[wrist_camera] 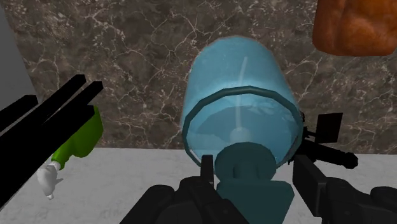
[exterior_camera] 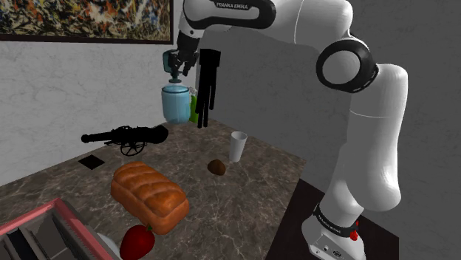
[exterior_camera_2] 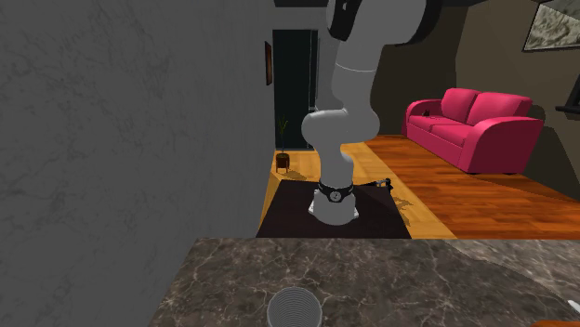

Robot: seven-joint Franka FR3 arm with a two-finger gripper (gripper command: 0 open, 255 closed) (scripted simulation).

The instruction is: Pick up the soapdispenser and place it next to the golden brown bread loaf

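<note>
I see a dark marbled counter (exterior_camera: 244,192) set against a pale grey wall (exterior_camera: 66,96) with a painting (exterior_camera: 81,18) hung on it. Behind the arm, the second exterior view shows a wooden floor (exterior_camera_2: 483,195), a pink sofa (exterior_camera_2: 474,125) and a potted plant (exterior_camera_2: 282,153).

The dispenser (exterior_camera: 176,105) has a clear blue rounded body and a teal pump on top, and a thin tube shows inside it in the wrist view (wrist_camera: 238,95). It hangs directly under my hand (exterior_camera: 177,68), in the counter's back corner by the wall. My hand's (wrist_camera: 254,181) fingers are clamped on the pump head, one on each side. The dispenser stands upright, pump up and base down, with its long axis in line with the fingers. I cannot tell whether its base touches the counter.

A green bottle (wrist_camera: 79,137) stands just beside the hand. A black cannon (exterior_camera: 125,137) is near on the other side. The loaf (exterior_camera: 148,196) lies well apart from the hand, low on the counter, and a white cup (exterior_camera: 238,146) stands off to the right in the shoulder view.
</note>
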